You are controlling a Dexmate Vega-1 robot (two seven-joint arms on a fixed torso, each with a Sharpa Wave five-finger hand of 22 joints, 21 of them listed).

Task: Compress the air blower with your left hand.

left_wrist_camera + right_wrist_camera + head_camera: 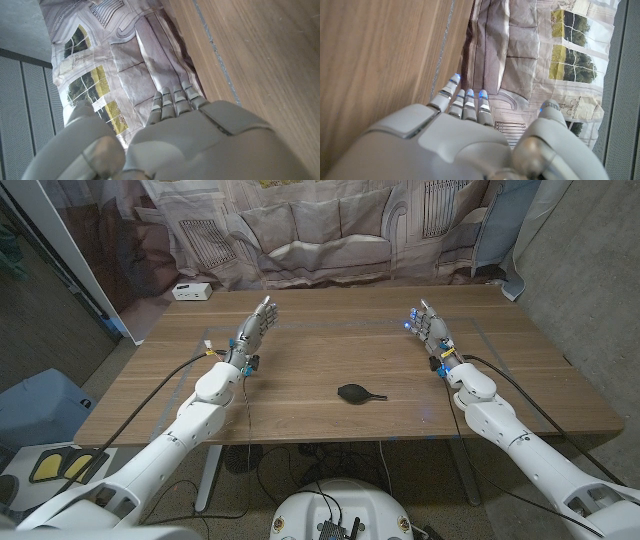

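**Blower still waiting**

My left hand (256, 323) hovered with fingers straight and empty, as did my right hand (424, 322). The air blower (356, 393) lay near the table's (300, 370) front edge, between my arms, untouched. I judged reaching came next. No readable writing showed.

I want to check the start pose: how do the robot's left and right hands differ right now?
The left hand shows no lights; the right hand glows blue at its fingertips. The right hand lies slightly nearer the air blower than the left. Both are open, fingers extended, holding nothing.
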